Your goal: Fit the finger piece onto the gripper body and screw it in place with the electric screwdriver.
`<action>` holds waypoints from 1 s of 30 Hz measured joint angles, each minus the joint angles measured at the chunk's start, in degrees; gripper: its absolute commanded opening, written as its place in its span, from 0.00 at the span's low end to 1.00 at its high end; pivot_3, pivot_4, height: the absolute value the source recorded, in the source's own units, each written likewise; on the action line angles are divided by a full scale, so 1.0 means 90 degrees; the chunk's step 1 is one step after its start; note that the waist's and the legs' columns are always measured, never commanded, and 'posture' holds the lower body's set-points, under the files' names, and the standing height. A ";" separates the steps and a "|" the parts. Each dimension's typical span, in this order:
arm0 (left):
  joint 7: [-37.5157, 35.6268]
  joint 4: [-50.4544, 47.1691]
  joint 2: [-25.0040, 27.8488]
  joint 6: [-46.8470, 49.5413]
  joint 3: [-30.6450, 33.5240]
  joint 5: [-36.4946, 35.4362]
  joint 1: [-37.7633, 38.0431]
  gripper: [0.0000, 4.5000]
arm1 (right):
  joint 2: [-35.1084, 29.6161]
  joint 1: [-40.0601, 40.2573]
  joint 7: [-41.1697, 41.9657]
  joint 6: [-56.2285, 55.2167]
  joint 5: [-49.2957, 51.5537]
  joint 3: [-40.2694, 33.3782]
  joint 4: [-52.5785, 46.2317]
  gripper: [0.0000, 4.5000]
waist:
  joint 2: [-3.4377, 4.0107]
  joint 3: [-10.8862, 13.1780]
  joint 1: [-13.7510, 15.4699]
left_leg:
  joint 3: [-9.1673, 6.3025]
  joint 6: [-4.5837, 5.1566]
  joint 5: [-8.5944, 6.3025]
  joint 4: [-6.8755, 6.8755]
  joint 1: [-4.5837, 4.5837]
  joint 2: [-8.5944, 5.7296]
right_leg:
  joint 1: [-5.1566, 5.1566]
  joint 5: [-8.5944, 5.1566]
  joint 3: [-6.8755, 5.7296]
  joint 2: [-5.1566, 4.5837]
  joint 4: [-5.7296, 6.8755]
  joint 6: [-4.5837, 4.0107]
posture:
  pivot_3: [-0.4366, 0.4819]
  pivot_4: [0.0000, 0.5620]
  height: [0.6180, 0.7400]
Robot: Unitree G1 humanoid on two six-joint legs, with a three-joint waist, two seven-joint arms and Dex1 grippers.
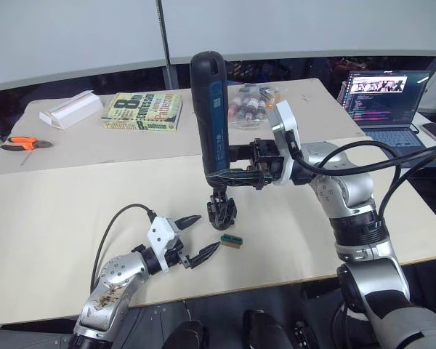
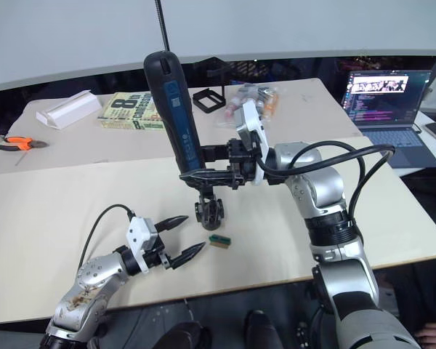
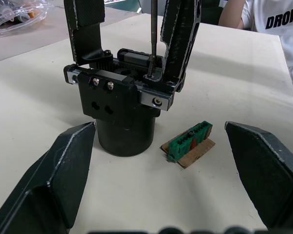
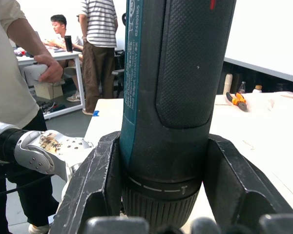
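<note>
The right pincer (image 1: 241, 173) clamps the electric screwdriver (image 1: 208, 116) upright, its thin bit (image 3: 153, 36) resting on a screw atop the gripper body (image 3: 124, 105), which stands on the counter (image 1: 58, 218). The finger piece (image 3: 178, 36) appears already seated beside the bit. The left pincer (image 1: 191, 238) hovers spread nearby, holding nothing, near a small green block (image 1: 231, 241). With the body unbraced, driving torque could spin or topple it. Whether the bit truly sits in the screw head is hard to make out.

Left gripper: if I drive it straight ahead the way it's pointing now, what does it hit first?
Probably the gripper body, dead ahead of the open left gripper; the green-and-tan block lies just beside that line. Depth is unclear.
</note>
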 measured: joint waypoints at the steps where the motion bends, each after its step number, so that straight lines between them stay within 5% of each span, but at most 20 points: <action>1: 0.0000 0.0000 0.0000 0.0000 0.0000 0.0000 0.0000 1.00 | 0.0001 0.0000 0.0001 0.0000 0.0000 0.0000 0.0000 0.43 | 0.0000 0.0000 0.0000 | 0.0000 0.0000 0.0000 0.0000 0.0000 0.0000 | 0.0000 0.0000 0.0000 0.0000 0.0000 0.0000 | 0.48 0.27 1.00; 30: 0.0063 -0.0001 0.0000 0.0002 0.0000 -0.0001 -0.0002 1.00 | 0.0203 0.0000 -0.0015 0.0000 -0.0130 0.0011 0.0004 0.43 | 0.0000 0.0000 0.0000 | 0.0000 0.0000 0.0000 0.0000 0.0000 0.0000 | 0.0000 0.0000 -0.0001 0.0000 0.0000 0.0000 | 0.48 0.27 1.00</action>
